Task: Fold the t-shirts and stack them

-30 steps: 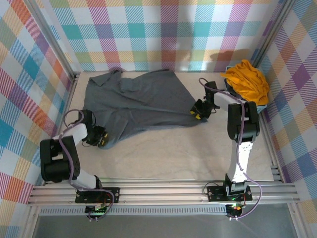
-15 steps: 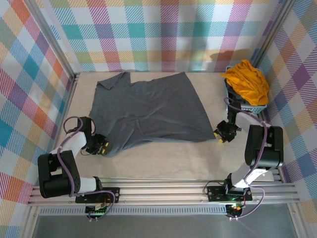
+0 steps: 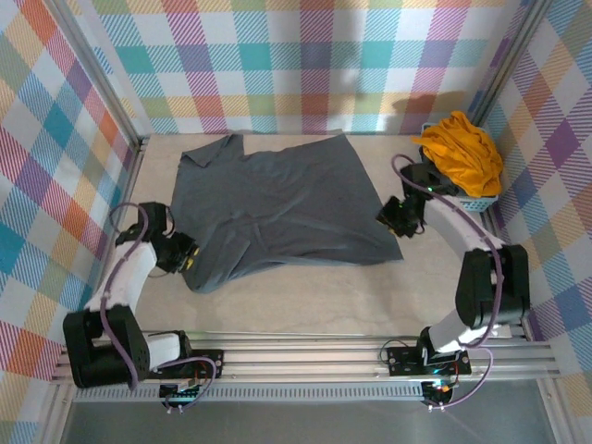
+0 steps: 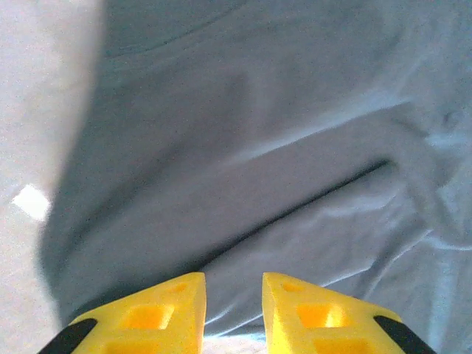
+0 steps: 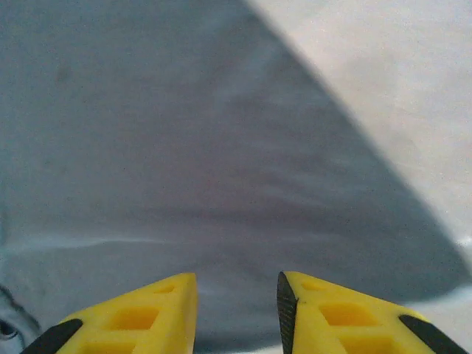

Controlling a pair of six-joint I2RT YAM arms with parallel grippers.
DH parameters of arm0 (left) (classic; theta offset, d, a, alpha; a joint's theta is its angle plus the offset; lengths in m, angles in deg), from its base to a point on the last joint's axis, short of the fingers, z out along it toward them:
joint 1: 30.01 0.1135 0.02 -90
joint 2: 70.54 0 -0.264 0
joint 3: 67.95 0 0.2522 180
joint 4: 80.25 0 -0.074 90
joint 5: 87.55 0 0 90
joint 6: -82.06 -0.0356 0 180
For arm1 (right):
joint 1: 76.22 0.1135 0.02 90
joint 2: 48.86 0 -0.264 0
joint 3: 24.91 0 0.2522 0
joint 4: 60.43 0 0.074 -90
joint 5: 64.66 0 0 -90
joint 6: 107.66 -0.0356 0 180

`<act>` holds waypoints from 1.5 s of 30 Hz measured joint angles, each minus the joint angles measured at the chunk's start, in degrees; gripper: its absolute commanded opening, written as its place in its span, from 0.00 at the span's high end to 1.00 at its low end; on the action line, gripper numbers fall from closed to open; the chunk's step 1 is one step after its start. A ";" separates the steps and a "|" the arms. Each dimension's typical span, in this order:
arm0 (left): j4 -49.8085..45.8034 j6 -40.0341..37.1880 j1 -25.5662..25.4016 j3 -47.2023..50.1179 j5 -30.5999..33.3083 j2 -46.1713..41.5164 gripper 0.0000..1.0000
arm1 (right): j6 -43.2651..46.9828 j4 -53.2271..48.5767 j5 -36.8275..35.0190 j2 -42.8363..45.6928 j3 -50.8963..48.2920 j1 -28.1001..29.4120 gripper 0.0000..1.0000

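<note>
A dark slate-grey t-shirt (image 3: 277, 203) lies spread fairly flat across the middle of the table, with a fold along its lower left. My left gripper (image 3: 188, 257) sits at that lower-left edge; in the left wrist view its yellow jaws (image 4: 234, 284) stand slightly apart over the creased cloth (image 4: 258, 147), gripping nothing. My right gripper (image 3: 390, 217) is at the shirt's right edge, a little above its lower-right corner, jaws (image 5: 237, 284) open over smooth grey cloth (image 5: 184, 133). A mustard orange-yellow t-shirt (image 3: 462, 157) is bunched up at the back right.
The orange shirt is heaped on a small light-blue lattice basket (image 3: 467, 200) by the right wall. Bare beige table (image 3: 305, 296) runs in front of the grey shirt. Chequered walls and metal frame rails close in the left, back and right sides.
The grey shirt has been pulled flatter and wider. My right gripper dragged its right corner toward the front, then moved back up along the right edge with jaws apart. The left gripper rose almost straight up.
</note>
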 measured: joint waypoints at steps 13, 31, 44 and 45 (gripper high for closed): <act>1.05 -6.71 -11.10 -22.69 -0.02 22.82 0.59 | 2.21 -3.63 2.45 -23.17 17.51 3.69 0.62; -2.47 -20.74 -28.72 -21.44 15.10 24.76 0.51 | 3.02 -7.15 2.54 -25.40 21.11 1.86 0.61; -2.01 -25.51 -32.24 -21.33 22.73 29.51 0.55 | 2.99 -7.15 2.99 -25.53 21.11 1.81 0.60; -1.92 -25.57 -32.57 -21.33 22.88 29.51 0.54 | 2.99 -7.15 3.02 -25.64 21.11 1.81 0.60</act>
